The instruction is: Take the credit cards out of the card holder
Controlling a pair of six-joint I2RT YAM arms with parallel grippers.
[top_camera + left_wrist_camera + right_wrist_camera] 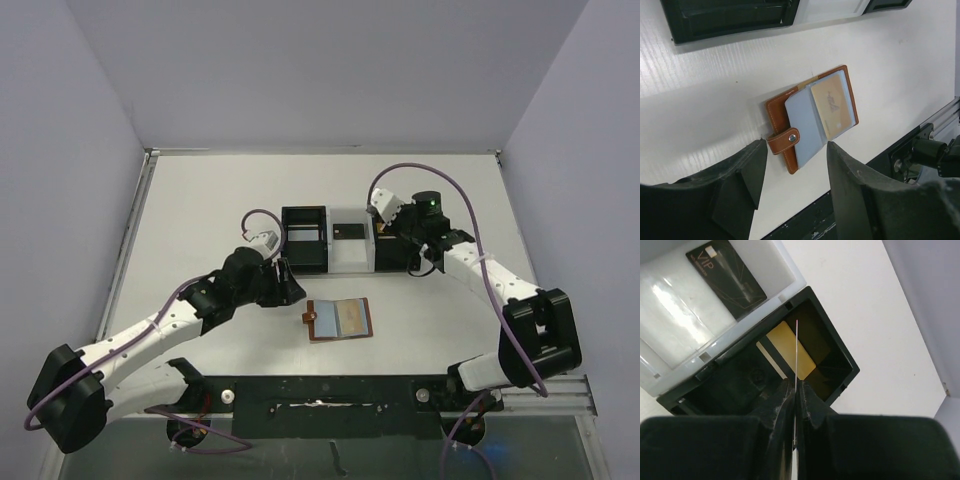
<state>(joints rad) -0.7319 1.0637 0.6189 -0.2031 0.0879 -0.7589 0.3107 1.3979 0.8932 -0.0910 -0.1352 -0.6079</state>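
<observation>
The card holder lies open on the table, brown leather with blue-grey pockets. In the left wrist view one gold credit card sits in a pocket of the card holder. My left gripper hovers open just above its snap tab, with nothing between the fingers. In the top view the left gripper is just left of the holder. My right gripper is shut on a thin credit card seen edge-on. It holds this card over the tray's right black compartment, where another gold credit card lies flat.
The three-compartment tray stands behind the card holder, with black outer bins and a white middle bin. A black VIP card lies in the white bin. The table's near edge has a black rail.
</observation>
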